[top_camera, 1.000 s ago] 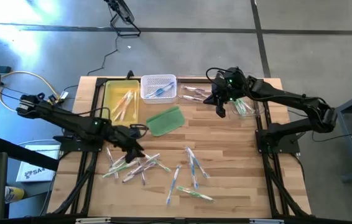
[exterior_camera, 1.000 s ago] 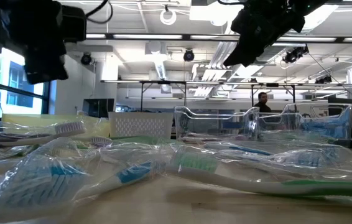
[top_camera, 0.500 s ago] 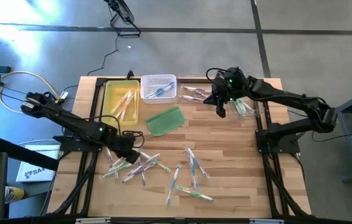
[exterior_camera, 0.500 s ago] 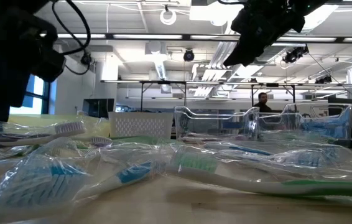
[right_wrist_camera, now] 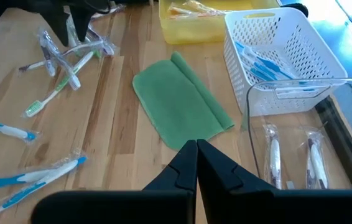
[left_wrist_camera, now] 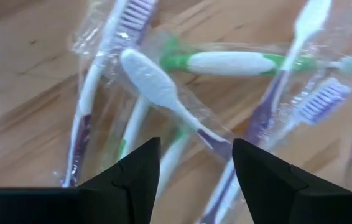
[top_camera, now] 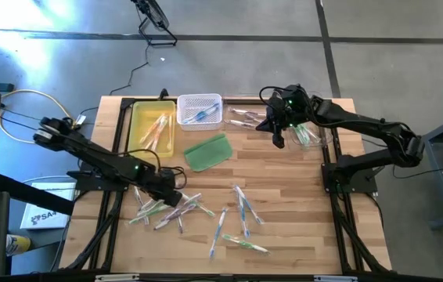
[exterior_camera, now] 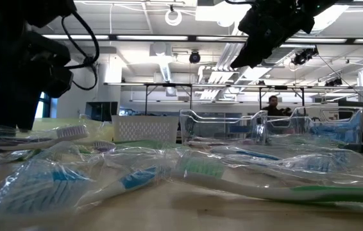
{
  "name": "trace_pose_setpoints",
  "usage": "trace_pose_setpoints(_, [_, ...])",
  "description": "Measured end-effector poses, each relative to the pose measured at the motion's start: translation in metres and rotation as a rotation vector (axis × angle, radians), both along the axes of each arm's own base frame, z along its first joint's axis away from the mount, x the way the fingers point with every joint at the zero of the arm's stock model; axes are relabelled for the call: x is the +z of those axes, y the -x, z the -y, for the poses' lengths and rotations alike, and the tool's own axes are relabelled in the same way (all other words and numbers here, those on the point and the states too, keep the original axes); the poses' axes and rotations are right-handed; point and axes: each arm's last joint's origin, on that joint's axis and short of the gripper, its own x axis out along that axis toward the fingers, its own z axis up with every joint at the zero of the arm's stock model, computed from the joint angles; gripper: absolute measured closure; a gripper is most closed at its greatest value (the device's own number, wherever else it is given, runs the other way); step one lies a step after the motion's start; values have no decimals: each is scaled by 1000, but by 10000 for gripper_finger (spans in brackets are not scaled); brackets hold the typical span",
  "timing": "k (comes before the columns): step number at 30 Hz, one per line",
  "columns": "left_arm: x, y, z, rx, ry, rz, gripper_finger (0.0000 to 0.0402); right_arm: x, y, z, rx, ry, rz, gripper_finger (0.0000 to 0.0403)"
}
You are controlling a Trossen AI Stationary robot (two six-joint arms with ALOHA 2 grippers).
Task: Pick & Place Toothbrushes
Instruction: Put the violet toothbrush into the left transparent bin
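Wrapped toothbrushes lie loose on the wooden table: a pile (top_camera: pixel 171 207) at the near left and a few more (top_camera: pixel 241 215) in the middle. My left gripper (top_camera: pixel 174 195) hangs open just over the left pile, pointing steeply down. In its wrist view the fingers (left_wrist_camera: pixel 140 171) stand on either side of a white-headed, purple-handled toothbrush (left_wrist_camera: pixel 163 99) without visibly touching it. My right gripper (top_camera: pixel 277 140) is shut on nothing and hovers high over the far right of the table, by the green pad (right_wrist_camera: pixel 182 106).
A yellow tray (top_camera: pixel 137 129) with a few toothbrushes and a white basket (top_camera: pixel 199 100) with blue ones stand at the far edge. Clear containers (right_wrist_camera: pixel 306 106) stand at the far right. A person shows in the room behind (exterior_camera: pixel 271 106).
My left gripper has come down toward the left pile of toothbrushes and its wrist has rolled; its fingers stay apart. The toothbrushes have not moved.
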Motion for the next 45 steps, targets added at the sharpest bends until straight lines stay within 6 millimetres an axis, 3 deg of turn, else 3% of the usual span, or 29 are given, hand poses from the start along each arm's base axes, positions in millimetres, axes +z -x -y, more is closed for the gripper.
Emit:
trace_pose_setpoints(10, [-13,-7,-1,86,-89,-16,206,0,0,0,0,0,0,401])
trace_pose_setpoints(34, [-10,-15,-1,90,-150,87,206,0,0,0,0,-1,-1,401])
trace_pose_setpoints(45, [-12,-11,-2,108,-163,41,206,0,0,0,0,-1,-1,400])
